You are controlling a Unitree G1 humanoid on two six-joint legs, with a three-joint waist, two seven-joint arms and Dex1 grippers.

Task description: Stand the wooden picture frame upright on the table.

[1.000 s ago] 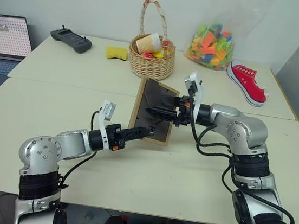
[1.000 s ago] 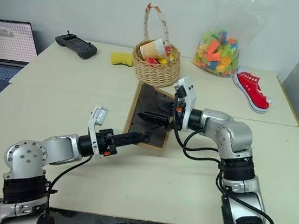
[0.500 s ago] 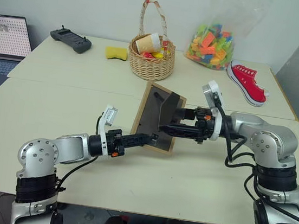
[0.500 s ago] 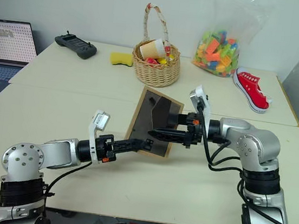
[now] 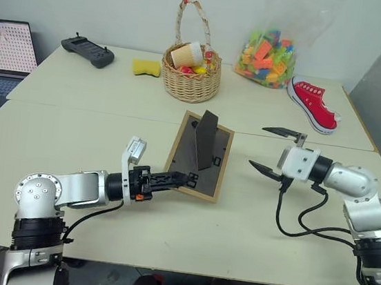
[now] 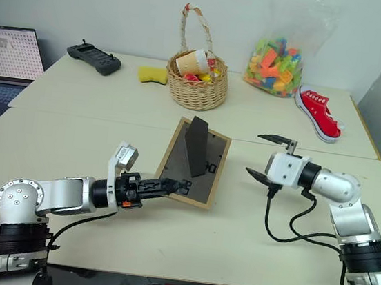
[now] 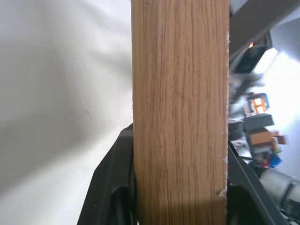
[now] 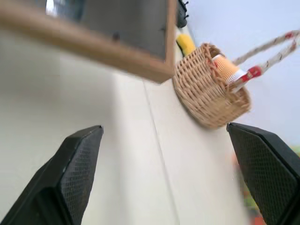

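Pale cream table of two panels, a seam running across between them, stands against a plain light wall. Near the middle of the front panel, just in front of the seam, the wooden picture frame shows its dark grey-brown back, edged in light wood. Its far edge is raised off the tabletop, and the dark fold-out stand sticks up from the back panel like a wedge. The left gripper is clenched on the frame's near rim; in the left wrist view the wood grain of that rim runs between the two black fingers.

To the frame's right and apart from it, the right gripper hangs above the table with its fingers spread wide, grasping nothing. The tabletop between it and the frame is bare.

On the far panel, just behind the frame, sits a wicker basket with a tall handle, holding a paper cup on its side among small coloured items. A yellow sponge lies left of it, then a dark handheld controller. Right of the basket are a clear bag of coloured blocks and a red sneaker. An open laptop stands at the far left.
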